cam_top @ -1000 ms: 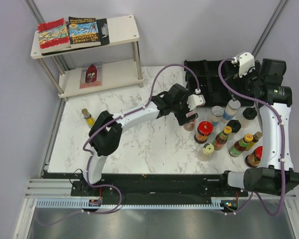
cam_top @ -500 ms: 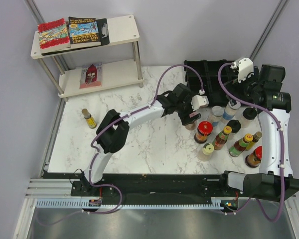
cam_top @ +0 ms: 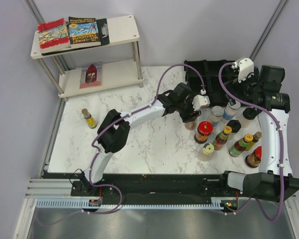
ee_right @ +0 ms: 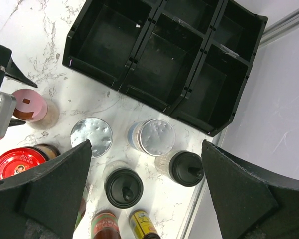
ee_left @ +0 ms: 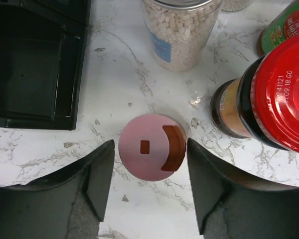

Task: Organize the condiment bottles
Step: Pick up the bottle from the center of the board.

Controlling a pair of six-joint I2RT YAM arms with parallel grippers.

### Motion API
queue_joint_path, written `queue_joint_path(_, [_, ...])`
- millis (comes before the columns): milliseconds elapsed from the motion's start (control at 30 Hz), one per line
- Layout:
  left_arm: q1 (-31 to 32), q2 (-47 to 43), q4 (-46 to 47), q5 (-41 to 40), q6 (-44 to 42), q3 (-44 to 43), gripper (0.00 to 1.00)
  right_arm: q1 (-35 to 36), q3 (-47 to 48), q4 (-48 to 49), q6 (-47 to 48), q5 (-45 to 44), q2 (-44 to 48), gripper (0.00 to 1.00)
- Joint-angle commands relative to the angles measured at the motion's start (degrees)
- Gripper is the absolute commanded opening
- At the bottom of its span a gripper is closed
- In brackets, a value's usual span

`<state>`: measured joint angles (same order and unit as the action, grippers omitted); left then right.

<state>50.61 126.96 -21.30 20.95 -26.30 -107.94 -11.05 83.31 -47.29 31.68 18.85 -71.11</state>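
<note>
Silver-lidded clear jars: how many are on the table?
2. One silver-lidded clear jar stands next to the pink-capped bottle; the other beside it, before the black compartmented tray.

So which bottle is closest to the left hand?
The small pink-capped jar: it alone sits between the open fingers of the left hand.
</note>
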Motion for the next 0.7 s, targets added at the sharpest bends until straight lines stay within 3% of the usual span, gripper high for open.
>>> queue_joint_path(0, [0.5,0.9,0.0,2.4,-0.4,-2.9,0.59,-0.5,-1.0,1.6,-0.7,1.3,1.9,0.98])
queue_joint_path(133, [0.4,0.9,-0.2,1.6,-0.5,-3.1,0.2,-0.6,-1.0,1.8,-0.8,1.3,2.3,0.98])
queue_joint_path(233, [0.3,0.0,-0.3,-0.1,-0.9,-3.4,0.02,-0.7,-1.0,2.0,-0.9,1.3,2.6,0.98])
queue_joint_path(667, [-4.5,-1.5,-1.6,-3.8,0.6,-12.9,0.02,-1.1,-1.7,2.1,-1.5,1.6,3.9,0.98])
